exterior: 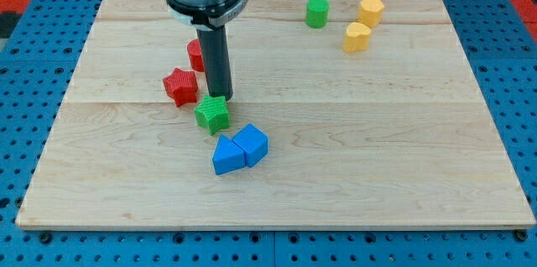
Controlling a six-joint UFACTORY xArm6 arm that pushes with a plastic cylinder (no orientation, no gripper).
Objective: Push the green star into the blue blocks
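Note:
The green star (212, 114) lies on the wooden board (377, 149), left of centre. My tip (221, 96) stands right at the star's upper right edge, touching or nearly touching it. Two blue blocks sit just below and right of the star: a blue triangular block (227, 156) and a blue cube-like block (252, 143), pressed together. A small gap separates the star from them.
A red star (180, 86) lies left of the tip and a red block (195, 54) is partly hidden behind the rod. A green cylinder (316, 13) and two yellow blocks (370, 10) (357, 38) sit at the view's top right.

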